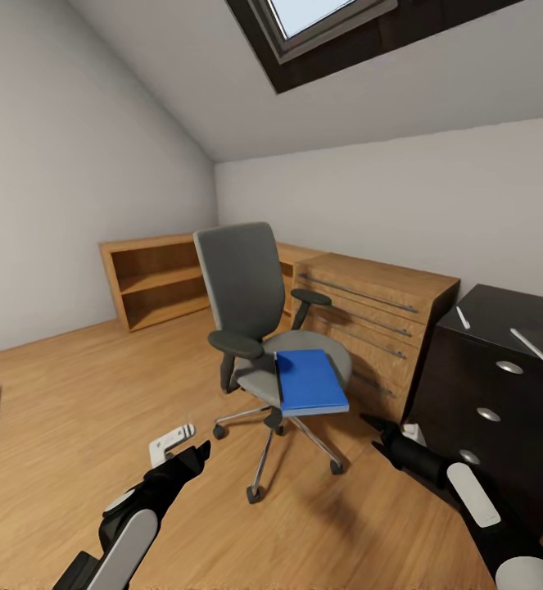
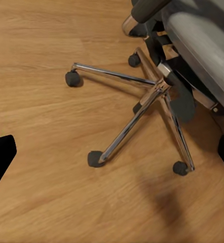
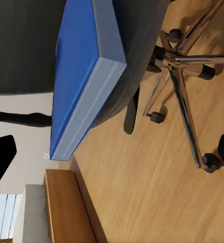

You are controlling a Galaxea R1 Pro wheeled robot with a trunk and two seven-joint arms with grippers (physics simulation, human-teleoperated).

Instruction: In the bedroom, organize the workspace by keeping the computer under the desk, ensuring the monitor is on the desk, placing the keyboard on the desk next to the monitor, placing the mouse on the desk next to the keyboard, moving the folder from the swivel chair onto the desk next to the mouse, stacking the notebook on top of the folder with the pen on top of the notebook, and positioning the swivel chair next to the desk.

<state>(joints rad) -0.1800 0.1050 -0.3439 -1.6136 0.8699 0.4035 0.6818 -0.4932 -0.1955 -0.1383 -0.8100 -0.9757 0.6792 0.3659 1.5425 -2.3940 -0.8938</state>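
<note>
Head view: the left gripper (image 1: 196, 451) and the right gripper (image 1: 373, 424) hang low over the wood floor (image 1: 74, 410); I cannot tell if their fingers are apart or together. Beyond them, the swivel chair (image 1: 251, 311) carries the folder (image 1: 309, 380) on its seat. The desk (image 1: 500, 360) is at right.

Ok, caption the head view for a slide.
Blue folder lies on the grey swivel chair, overhanging the seat's front edge, as both grippers reach toward it beside the black desk.
</note>
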